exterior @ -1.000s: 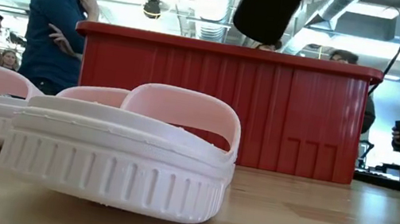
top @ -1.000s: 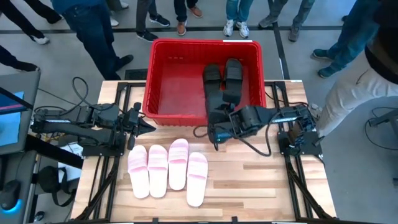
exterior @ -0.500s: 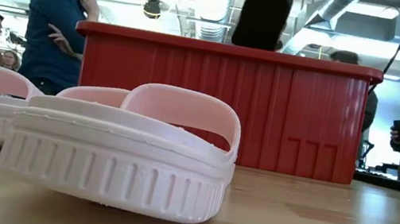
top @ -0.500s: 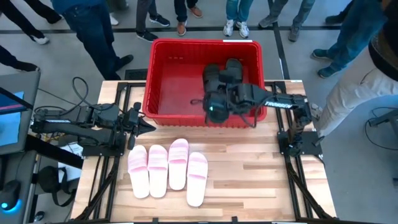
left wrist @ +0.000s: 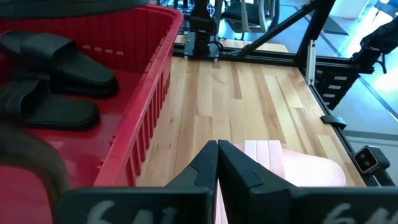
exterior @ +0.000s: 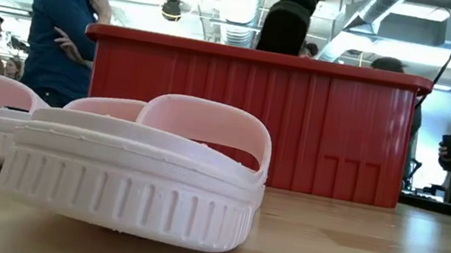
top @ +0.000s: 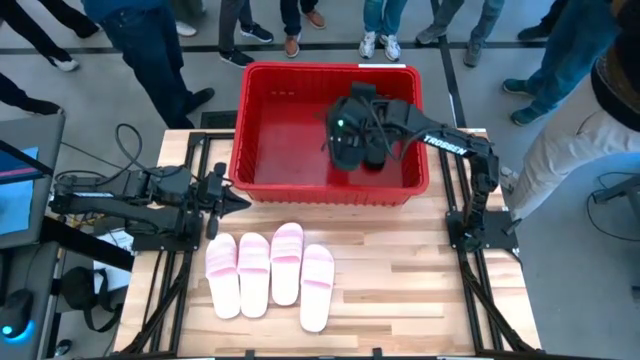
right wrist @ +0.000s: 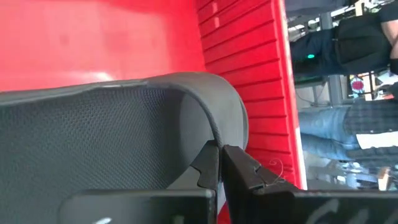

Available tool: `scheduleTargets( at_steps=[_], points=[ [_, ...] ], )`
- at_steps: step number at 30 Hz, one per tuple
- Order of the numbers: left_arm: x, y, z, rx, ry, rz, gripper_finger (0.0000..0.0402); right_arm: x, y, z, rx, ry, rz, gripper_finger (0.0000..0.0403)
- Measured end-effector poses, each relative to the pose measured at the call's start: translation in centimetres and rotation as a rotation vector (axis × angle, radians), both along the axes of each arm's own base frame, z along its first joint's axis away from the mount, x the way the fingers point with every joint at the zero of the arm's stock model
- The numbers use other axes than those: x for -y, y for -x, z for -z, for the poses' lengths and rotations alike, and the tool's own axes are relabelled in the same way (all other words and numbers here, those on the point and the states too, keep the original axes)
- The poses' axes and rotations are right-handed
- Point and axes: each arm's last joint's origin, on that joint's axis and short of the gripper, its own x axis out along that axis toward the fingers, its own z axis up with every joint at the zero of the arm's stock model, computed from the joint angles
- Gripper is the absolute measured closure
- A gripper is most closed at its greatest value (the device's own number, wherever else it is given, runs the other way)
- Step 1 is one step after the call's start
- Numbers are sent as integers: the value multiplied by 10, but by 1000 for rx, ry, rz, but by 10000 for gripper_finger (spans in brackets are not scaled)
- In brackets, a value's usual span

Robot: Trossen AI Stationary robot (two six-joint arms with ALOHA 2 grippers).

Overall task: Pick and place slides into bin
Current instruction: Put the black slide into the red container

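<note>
My right gripper (top: 345,140) is over the red bin (top: 262,150), upper centre of the high view, arm reaching in from the right edge of the table; its jaws are clenched on the strap of a black slide (right wrist: 93,137), which fills the lower left of the right wrist view with the bin's red wall behind; in the high view that held slide is mostly hidden under my wrist, so I cannot tell its exact heading there; in the low view a dark shape, slide or wrist I cannot tell which, stands above the bin's rim at top centre.

Two more black slides (left wrist: 56,81) lie on the bin floor, side by side and touching, long axes parallel; in the high view they sit at the bin's right half, long axes running top to bottom of the frame.

Four pale pink slides (top: 270,270) rest on the wooden table (top: 420,290) below the bin, lower centre-left of the high view; abreast in a row, touching, long axes top to bottom of the frame, straps toward the upper end; the rightmost sits a little lower than the rest.

My left gripper (top: 235,203) waits at the left of the table just beside the bin's lower left corner, fingers pressed together, nothing in them.
</note>
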Motion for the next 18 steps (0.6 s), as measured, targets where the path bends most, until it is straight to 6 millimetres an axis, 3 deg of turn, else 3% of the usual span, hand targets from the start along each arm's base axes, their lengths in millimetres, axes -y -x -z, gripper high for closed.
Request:
scheduleTargets(
  at_steps=[9,18],
  points=[
    [-1,0,0,1,18,-35,401,47,8,-4,50,-14,-23,403],
    [-2,-1,-4,50,21,-66,401,79,15,-1,60,-21,-39,403]
  ],
)
